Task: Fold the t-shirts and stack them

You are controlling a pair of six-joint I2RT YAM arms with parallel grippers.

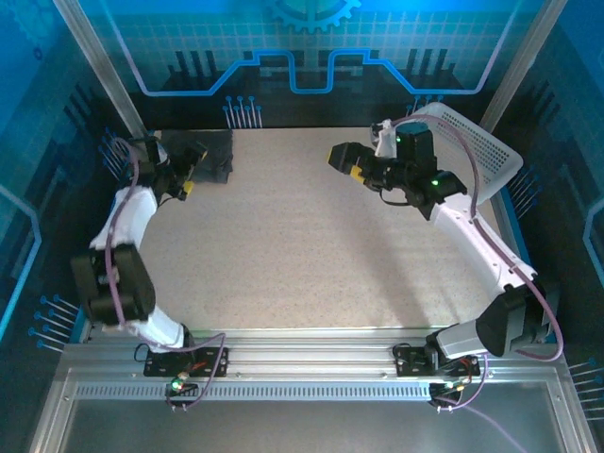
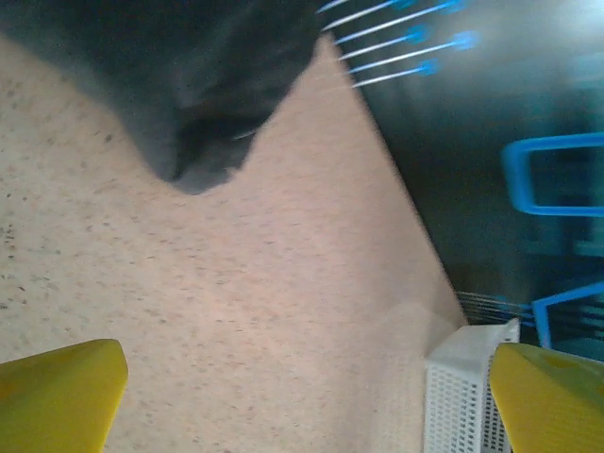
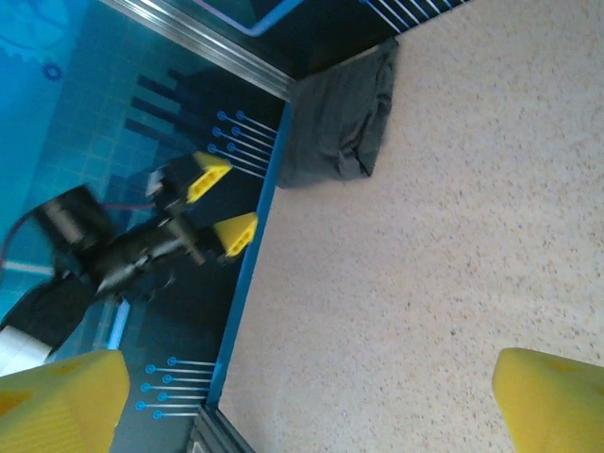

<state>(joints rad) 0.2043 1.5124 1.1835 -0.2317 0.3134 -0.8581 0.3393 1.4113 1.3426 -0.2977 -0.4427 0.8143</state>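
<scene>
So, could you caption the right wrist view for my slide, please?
Right fingers open over the speckled table; folded dark t-shirt at its corner, left fingers nearby.

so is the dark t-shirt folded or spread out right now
Folded. The t-shirt sits on the table as a compact layered bundle, far left corner, doubled edges visible in the right wrist view.

Nothing readable in any of these as far as I can tell, no words, brand marks or numbers. Closest thing to a sign is the blue gear outline (image 1: 313, 11) on the backdrop panel (image 1: 189, 47), top centre of the overhead view, and it's got no lettering.
</scene>
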